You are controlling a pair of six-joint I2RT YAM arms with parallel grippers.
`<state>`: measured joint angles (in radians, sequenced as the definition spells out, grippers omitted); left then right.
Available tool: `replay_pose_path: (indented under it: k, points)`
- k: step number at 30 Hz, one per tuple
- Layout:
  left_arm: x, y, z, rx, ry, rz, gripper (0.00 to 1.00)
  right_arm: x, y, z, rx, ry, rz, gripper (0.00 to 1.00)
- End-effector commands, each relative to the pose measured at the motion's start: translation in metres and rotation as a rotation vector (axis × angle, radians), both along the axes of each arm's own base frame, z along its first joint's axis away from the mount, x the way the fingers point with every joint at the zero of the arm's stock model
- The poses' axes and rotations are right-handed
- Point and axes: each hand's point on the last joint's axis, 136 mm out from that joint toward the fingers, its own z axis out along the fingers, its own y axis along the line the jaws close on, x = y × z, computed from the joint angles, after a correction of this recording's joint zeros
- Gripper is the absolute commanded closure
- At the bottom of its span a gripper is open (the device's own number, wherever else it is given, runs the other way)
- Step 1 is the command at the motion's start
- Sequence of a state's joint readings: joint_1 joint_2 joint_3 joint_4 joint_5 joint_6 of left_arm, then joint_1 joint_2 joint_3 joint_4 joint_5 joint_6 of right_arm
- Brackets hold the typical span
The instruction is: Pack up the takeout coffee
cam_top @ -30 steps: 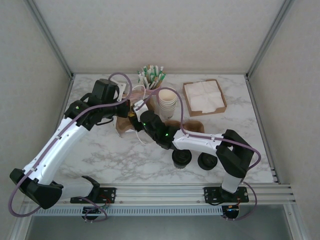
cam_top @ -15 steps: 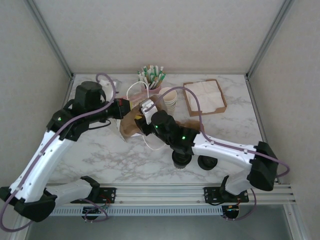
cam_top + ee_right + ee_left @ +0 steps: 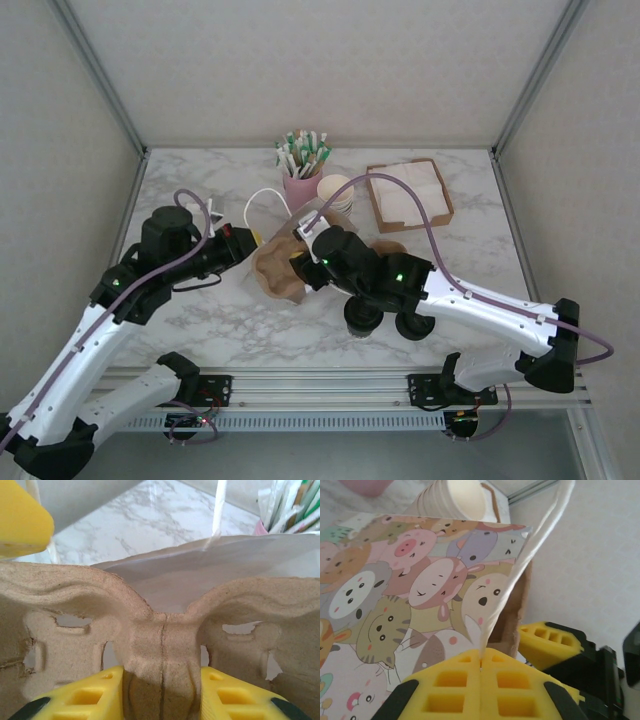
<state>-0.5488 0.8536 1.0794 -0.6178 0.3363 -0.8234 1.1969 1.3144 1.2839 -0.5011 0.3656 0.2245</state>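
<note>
On a marble table [image 3: 230,320], a paper bag [image 3: 410,590] printed with cartoon animals is held by its white handle [image 3: 547,520] in the closed left gripper [image 3: 481,662], a pulp cup carrier [image 3: 160,630] is pinched by the right gripper [image 3: 162,690], and the black-lidded takeout coffee [image 3: 363,320] is seen near the front edge, partly hidden under the right arm [image 3: 470,300].

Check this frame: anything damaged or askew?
The pulp cup carrier clamped in the right fingers has ragged, torn-looking cutout edges. The cartoon-print bag looks tipped, pulled by one handle pinched in the left fingers. No spills visible.
</note>
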Motion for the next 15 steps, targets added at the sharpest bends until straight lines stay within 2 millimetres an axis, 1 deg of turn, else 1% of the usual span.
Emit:
replay_pose_path:
  k: [1, 4, 7, 12, 15]
  points:
    - [0.005, -0.006, 0.009, -0.029, -0.008, -0.002, 1.0, -0.001, -0.01, -0.019, -0.114, 0.004, -0.015, 0.65]
    - [0.011, -0.007, 0.01, 0.01, -0.01, -0.005, 1.0, 0.004, -0.003, -0.026, -0.144, -0.028, 0.003, 0.65]
    - [0.016, -0.007, 0.007, 0.049, -0.004, -0.012, 1.0, 0.007, 0.007, -0.026, -0.132, -0.054, 0.034, 0.64]
    - [0.027, 0.007, 0.002, 0.111, -0.012, 0.023, 1.0, 0.015, 0.024, -0.019, -0.117, -0.06, 0.101, 0.65]
    - [0.034, 0.015, -0.005, 0.146, -0.002, 0.04, 1.0, 0.022, 0.031, -0.02, -0.128, -0.054, 0.15, 0.65]
